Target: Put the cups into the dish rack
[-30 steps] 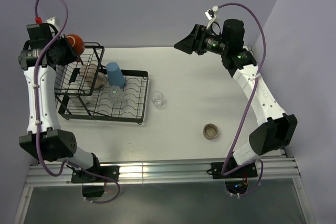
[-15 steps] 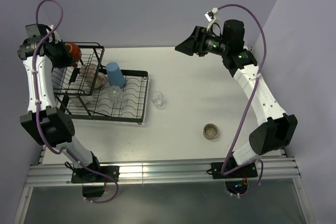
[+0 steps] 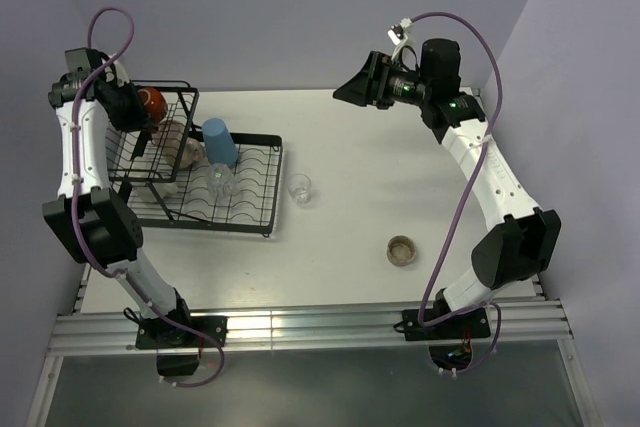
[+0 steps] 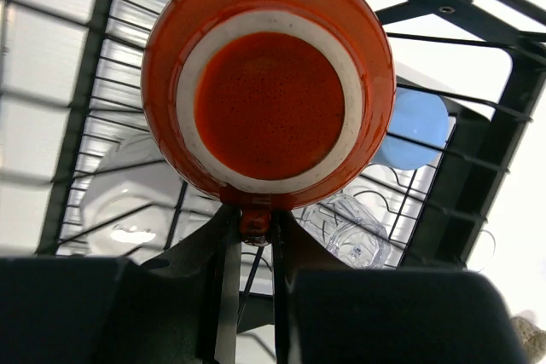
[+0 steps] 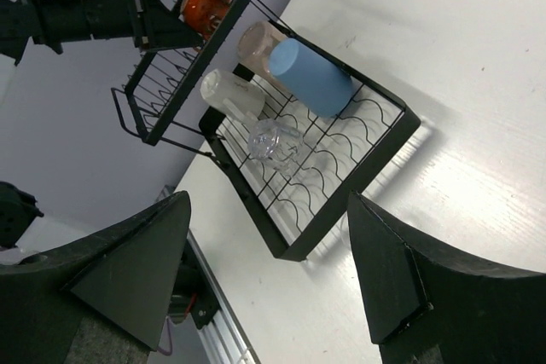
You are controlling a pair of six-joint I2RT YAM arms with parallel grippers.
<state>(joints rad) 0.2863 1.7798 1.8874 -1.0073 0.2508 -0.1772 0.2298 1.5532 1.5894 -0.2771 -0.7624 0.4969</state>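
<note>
Pinching an orange cup (image 4: 269,83), left claw (image 4: 253,232) overhangs rack (image 5: 354,187).

Rack (image 3: 252,223) sits on the left part of the table (image 3: 400,157), with its basket (image 3: 188,107) at the left end and its tray (image 3: 262,177) at the right. My left gripper (image 4: 252,229) pinches a cup (image 3: 151,102) at the basket's far left corner. Far mug (image 5: 256,40) and near mug (image 5: 229,95) lie by the basket's right side. Tumbler (image 3: 220,142) is just right of them, and a glass (image 3: 222,183) is in the tray nearer me. Second glass (image 3: 299,188) stands on the table just right of the rack. Short cup (image 3: 402,249) is further right, nearer my bases.
</note>
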